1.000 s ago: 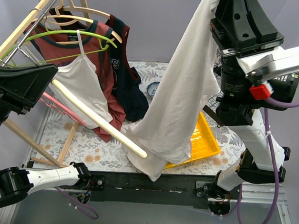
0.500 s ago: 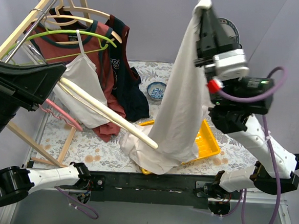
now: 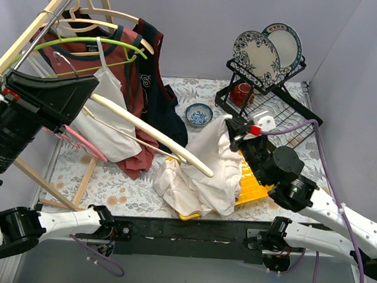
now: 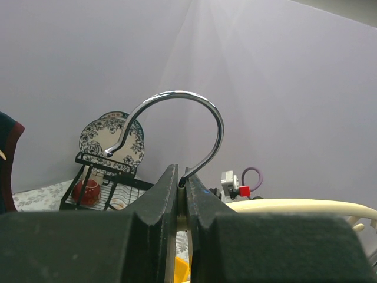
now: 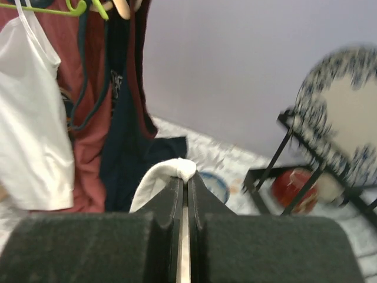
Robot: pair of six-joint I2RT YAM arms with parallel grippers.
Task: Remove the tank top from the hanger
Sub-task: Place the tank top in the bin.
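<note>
R arm has dropped fast vs 0.5 s ago: the white tank top (image 3: 195, 177) was hoisted high then, and now lies slumped in a heap over the left part of the yellow tray (image 3: 260, 183) and onto the table left of it. Right gripper (image 5: 184, 180) is still well above the table. Its jaws are fully closed on a small fold of the fabric; a nub of cloth pokes out above the tips in the wrist cam.

Left gripper (image 4: 182, 180) is well left of the tray, jaws pinched tight on the neck of the hanger (image 3: 147, 133) below its chrome hook (image 4: 171, 93). The wooden arm slants toward the tray, tip over the heap; can't tell if the tip is clear of an armhole.

Handling (est.): thin knit, light, floppy, no shape of its own, prob. snags on hanger ends. Best hold = bunched strap/neck edge, not mid-panel
</note>
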